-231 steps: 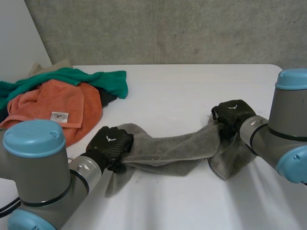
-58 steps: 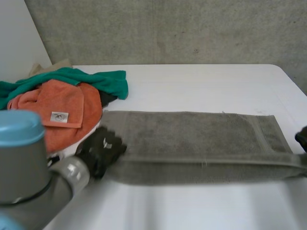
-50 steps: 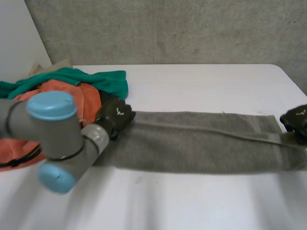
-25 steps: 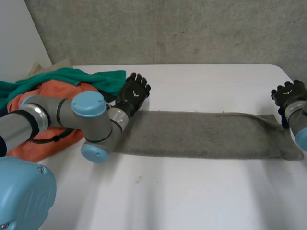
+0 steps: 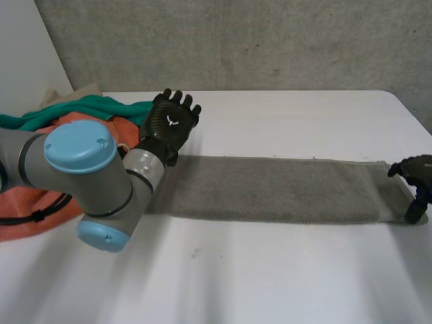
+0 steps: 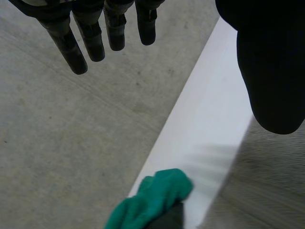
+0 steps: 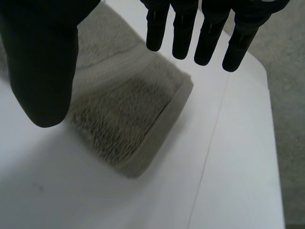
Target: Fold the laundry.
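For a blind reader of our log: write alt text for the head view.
A grey towel, folded into a long strip, lies flat across the white table. The robot's left hand hovers open near its left end, beside a green cloth and an orange cloth; the right hand is open at its right end.

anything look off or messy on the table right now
Nothing is spilled or damaged. The grey towel lies flat as a long, fairly straight strip, with the left hand and right hand open. The only untidy spot is past the towel's left end, where a green cloth and an orange cloth sit in a crumpled heap.
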Controlling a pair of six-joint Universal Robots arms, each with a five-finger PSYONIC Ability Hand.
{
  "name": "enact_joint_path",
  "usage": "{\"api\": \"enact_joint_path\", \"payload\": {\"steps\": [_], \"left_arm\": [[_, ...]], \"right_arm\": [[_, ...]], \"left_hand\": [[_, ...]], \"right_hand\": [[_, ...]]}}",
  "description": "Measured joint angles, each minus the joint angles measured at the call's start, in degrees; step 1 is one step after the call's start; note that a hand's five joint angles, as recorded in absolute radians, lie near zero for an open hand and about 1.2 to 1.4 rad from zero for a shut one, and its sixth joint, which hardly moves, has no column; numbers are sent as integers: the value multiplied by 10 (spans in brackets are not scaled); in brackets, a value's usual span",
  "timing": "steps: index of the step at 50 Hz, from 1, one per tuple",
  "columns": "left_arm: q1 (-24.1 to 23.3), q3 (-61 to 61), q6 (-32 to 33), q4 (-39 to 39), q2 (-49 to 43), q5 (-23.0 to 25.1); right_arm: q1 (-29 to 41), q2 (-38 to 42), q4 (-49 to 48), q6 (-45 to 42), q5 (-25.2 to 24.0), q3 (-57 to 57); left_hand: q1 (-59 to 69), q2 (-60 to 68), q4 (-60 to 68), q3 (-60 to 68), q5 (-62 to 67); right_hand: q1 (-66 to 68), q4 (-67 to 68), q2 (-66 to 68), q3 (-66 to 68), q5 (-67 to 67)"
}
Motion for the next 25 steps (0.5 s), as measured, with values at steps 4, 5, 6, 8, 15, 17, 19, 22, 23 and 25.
{"api": "enact_joint_path", "payload": {"steps": [4,5,6,8,15,17,19,22,23,25], "left_arm": [[-4,-21,-14,0,7,1],[-5,-24,-16,0,8,1],[-6,-26,-17,1,7,2],[-7,-28,-17,1,7,2],[-8,-36,-16,1,7,2],[-8,-41,-15,1,12,2],[-7,-46,-15,1,20,2],[-6,-57,-15,1,37,2],[-5,-61,-16,1,45,2],[-4,-70,-17,1,58,2]], "right_arm": [[-17,8,-55,-1,-11,36],[-21,13,-71,-1,-12,42],[-24,22,-85,-2,-13,45],[-26,35,-100,-3,-13,47],[-36,78,-124,-6,0,29],[-50,80,-136,-9,10,24],[-64,74,-149,-15,17,21],[-90,48,-168,-40,26,18],[-99,36,-174,-53,29,17],[-112,18,-181,-80,32,13]], "left_hand": [[0,0,0,0,0],[0,0,0,0,0],[0,0,0,0,0],[0,0,0,0,0],[0,0,0,0,0],[0,0,0,0,0],[0,0,0,0,0],[0,0,0,0,0],[0,0,0,0,0],[0,0,0,0,0]], "right_hand": [[2,3,0,2,5],[2,3,0,2,5],[2,3,0,2,5],[13,14,11,13,13],[426,444,462,443,431],[426,471,478,465,442],[426,474,478,468,442],[426,475,478,468,442],[426,475,478,468,442],[426,475,478,468,442]]}}
